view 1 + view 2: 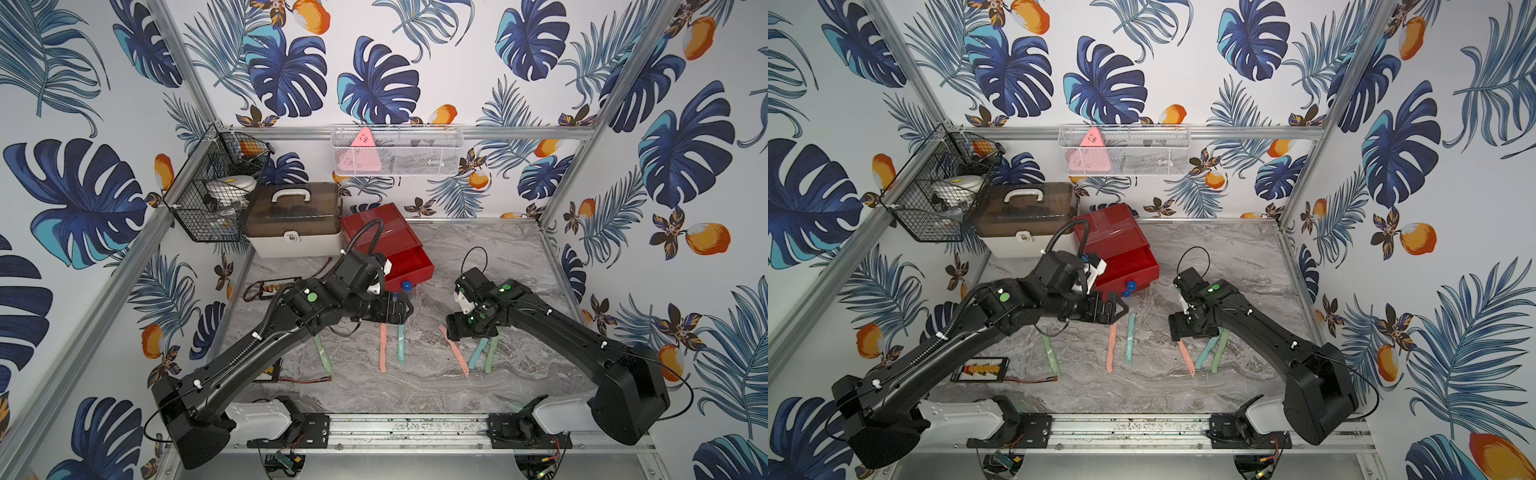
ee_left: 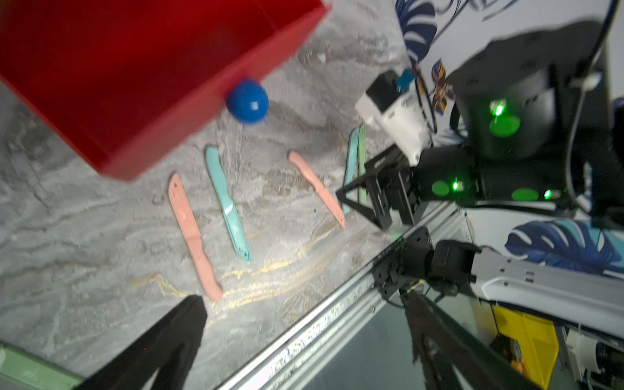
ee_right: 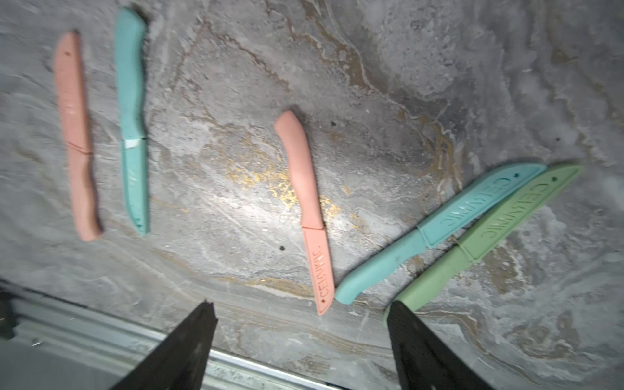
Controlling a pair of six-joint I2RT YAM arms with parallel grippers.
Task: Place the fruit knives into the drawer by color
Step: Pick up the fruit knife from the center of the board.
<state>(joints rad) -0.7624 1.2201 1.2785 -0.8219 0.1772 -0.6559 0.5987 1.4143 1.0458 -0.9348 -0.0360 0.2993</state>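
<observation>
The counter [image 1: 415, 386] carries all six fruit knives [image 1: 382, 349]; none shows in the red drawer [image 1: 399, 232], whose top tray is pulled out. The left hand [image 2: 304, 299] is spread and empty. The right hand [image 3: 300, 304], also spread, hovers over the pink knife by the touching teal knife [image 3: 439, 229] and green knife [image 3: 489, 236]; closing would go for the pink one.

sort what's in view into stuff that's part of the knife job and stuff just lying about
For the job:
pink knives
teal knives
green knives
red drawer chest, one drawer pulled open

Lying about:
beige case with brown lid
black wire basket
white mesh basket
connector board with red cable
</observation>
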